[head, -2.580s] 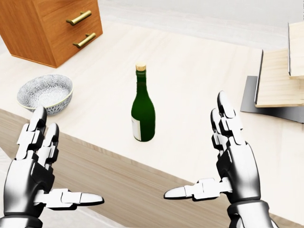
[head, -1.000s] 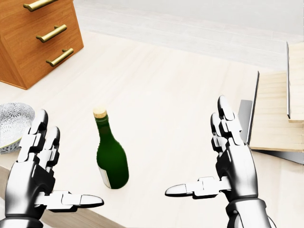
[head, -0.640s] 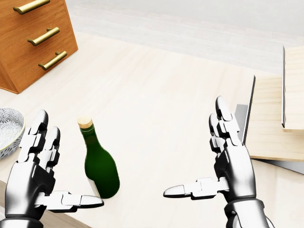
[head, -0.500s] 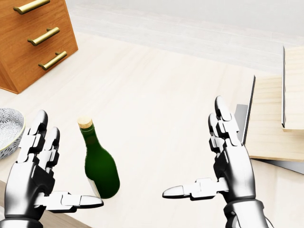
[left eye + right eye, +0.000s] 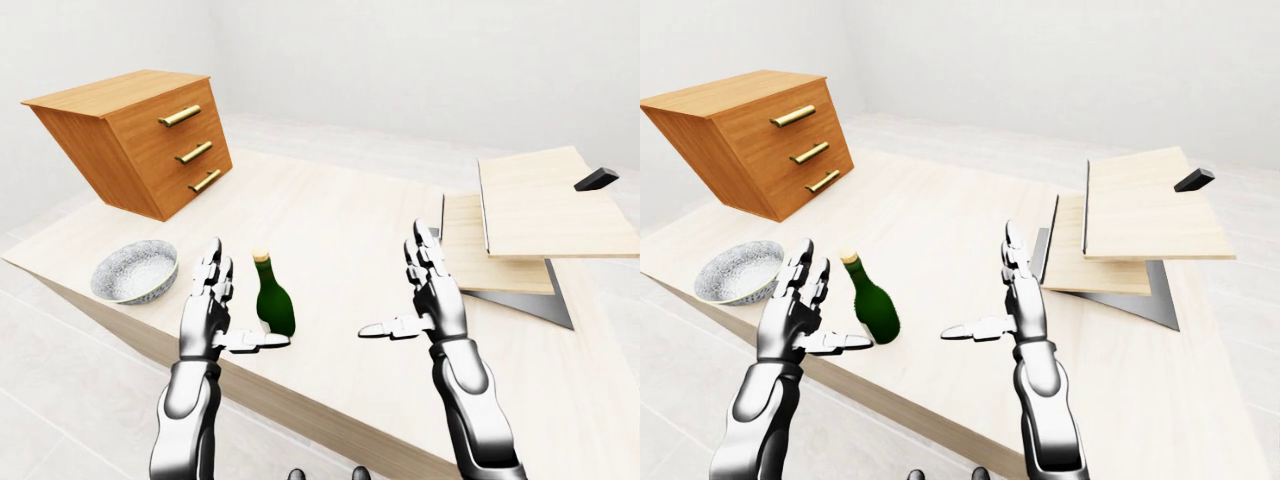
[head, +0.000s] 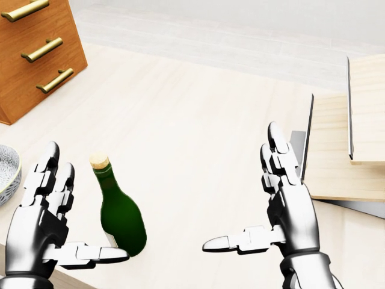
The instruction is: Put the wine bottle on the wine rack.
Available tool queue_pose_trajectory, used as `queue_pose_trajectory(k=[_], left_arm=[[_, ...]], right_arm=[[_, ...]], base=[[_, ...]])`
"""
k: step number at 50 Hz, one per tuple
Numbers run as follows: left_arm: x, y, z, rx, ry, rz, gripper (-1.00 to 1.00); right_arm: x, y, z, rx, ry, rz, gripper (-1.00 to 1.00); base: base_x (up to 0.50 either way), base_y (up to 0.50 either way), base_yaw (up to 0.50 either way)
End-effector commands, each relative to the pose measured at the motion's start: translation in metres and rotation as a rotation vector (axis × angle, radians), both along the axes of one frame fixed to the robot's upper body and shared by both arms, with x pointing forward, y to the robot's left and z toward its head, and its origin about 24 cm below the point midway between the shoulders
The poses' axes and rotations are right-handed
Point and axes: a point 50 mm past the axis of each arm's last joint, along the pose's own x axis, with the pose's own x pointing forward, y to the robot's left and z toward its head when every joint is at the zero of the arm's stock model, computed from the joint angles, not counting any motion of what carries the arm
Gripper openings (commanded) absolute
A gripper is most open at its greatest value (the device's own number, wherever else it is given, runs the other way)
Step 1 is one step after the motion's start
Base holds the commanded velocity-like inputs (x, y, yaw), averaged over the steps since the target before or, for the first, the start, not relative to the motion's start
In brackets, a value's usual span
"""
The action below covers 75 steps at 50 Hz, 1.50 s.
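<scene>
Camera shifted right; both robot hands splayed beside wine bottle [image 6: 119,215]; head and eye views show rack [image 5: 540,215].

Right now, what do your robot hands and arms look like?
Both are shiny silver metal. The left hand and right hand each have chunky, jointed fingers with rounded tips and dark gaps at the knuckles. The forearms are smooth chrome tubes. No cables or markings show.

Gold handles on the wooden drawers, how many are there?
3. On the wooden drawers at the left-eye view's upper left, they run in a slanted row: the top handle, the middle handle and the bottom handle. None seems hidden.
</scene>
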Motion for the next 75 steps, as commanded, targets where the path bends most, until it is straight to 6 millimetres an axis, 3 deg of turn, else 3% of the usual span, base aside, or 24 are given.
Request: queue_pose_trajectory(k=[1, 13, 23, 34, 52, 69, 75], left_arm=[[0.002, 0.008, 0.0, -0.003, 0.0, 0.023, 1.0], [0.003, 0.038, -0.004, -0.018, 0.018, 0.11, 1.0], [-0.002, 0.05, -0.006, -0.02, 0.02, 0.14, 1.0], [-0.008, 0.063, 0.006, -0.022, -0.025, 0.169, 1.0], [-0.018, 0.073, 0.021, -0.007, -0.091, 0.205, 1.0], [-0.023, 0.079, 0.026, 0.001, -0.114, 0.214, 1.0], [-0.02, 0.081, 0.022, -0.01, -0.097, 0.221, 1.0]], right_arm=[[0.004, 0.006, -0.002, -0.017, 0.006, 0.018, 1.0], [0.013, 0.02, 0.01, -0.033, -0.044, 0.056, 1.0], [0.022, 0.031, 0.017, -0.048, -0.072, 0.081, 1.0], [0.042, 0.042, 0.018, -0.017, -0.053, 0.103, 1.0], [0.058, 0.067, -0.008, 0.01, 0.083, 0.204, 1.0], [0.058, 0.09, -0.007, -0.012, 0.087, 0.25, 1.0], [0.057, 0.098, 0.004, -0.016, 0.046, 0.273, 1.0]], base=[[0.0, 0.0, 0.0], [0.0, 0.0, 0.0], [0.0, 0.0, 0.0], [0.0, 0.0, 0.0], [0.0, 0.0, 0.0], [0.0, 0.0, 0.0], [0.0, 0.0, 0.0]])
